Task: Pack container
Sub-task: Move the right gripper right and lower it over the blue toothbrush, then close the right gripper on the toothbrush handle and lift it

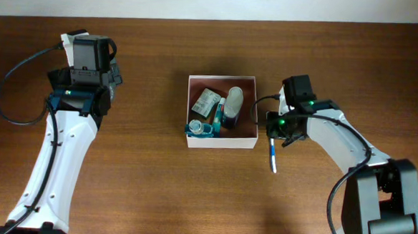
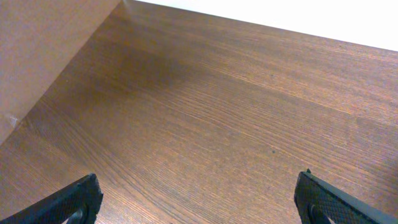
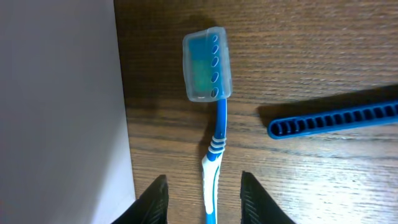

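right claw (image 3: 204, 193) is spread either side of the toothbrush (image 3: 221, 124) handle, nothing pinched; light, stiff, slick plastic, so I'd grab mid-handle; container (image 3: 62, 93) probably slides if bumped; left claw (image 2: 199, 199) spread too

A dark brown table (image 1: 155, 193) with fine, straight wood grain fills nearly every view. Beyond its far edge runs a pale, off-white strip (image 1: 201, 2), plain and featureless. The light is soft and even, casting only faint shadows.
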You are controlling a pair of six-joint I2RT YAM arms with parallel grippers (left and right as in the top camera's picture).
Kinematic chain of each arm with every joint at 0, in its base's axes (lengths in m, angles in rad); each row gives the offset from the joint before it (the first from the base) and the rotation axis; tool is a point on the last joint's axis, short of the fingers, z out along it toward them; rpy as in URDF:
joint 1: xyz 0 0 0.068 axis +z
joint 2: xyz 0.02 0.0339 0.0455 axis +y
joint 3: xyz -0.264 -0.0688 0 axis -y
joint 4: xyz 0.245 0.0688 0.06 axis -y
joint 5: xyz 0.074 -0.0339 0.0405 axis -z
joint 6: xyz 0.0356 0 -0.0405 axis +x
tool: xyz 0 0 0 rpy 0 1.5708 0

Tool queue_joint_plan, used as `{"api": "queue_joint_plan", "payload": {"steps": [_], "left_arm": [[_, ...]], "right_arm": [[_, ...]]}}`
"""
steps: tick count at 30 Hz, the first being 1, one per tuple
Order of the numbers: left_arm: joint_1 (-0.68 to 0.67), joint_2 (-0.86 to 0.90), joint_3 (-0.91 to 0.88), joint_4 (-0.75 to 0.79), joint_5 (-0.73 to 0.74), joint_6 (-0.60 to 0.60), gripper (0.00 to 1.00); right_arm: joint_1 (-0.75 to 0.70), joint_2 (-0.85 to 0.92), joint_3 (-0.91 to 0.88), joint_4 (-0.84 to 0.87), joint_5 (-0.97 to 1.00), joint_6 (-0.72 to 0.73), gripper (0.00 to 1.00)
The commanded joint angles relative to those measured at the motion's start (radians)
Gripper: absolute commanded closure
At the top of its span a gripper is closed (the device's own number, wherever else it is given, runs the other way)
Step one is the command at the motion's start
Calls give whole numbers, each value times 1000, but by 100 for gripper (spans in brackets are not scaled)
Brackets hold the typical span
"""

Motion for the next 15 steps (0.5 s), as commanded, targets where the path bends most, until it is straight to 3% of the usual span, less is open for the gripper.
{"api": "queue_joint_plan", "payload": {"steps": [1,15], "left_arm": [[3,6,7,2,0,-3,1],[3,6,7,2,0,-3,1]], "right_arm": [[5,-1,-33,31,-16,10,66],[6,19,-71,65,18,10,66]]}}
